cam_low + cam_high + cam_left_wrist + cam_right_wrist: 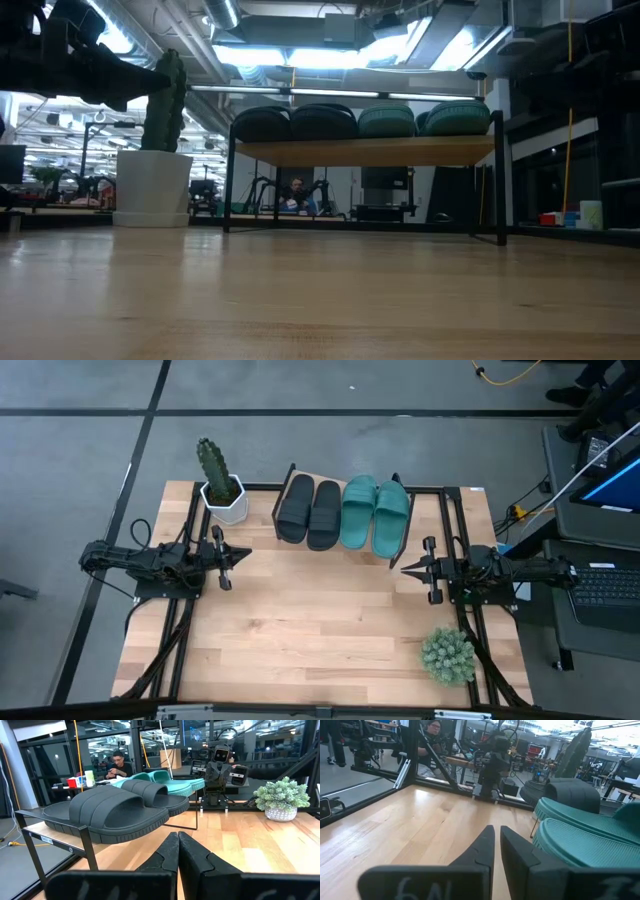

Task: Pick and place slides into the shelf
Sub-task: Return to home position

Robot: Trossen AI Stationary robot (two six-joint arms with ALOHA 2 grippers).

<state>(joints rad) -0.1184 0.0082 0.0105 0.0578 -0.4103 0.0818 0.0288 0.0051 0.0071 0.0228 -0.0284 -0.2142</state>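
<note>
Left fingers (167, 855), right fingers (481, 847) pressed together; slides (358, 510) lie front-to-back across shelf (365, 151)

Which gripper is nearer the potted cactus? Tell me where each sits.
Left. The left gripper hangs close by the potted cactus; the right gripper is across the table, beyond the teal slides.

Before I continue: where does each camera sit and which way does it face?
High: above table, straight down; both arms, left tool, right tool.
Low: tabletop height, facing shelf; dark arm part overhead.
Left wrist: past own shut fingers at black slides; right arm beyond.
Right wrist: past own shut fingers at teal slides; left arm beyond.
Shared: all see the slides.
</note>
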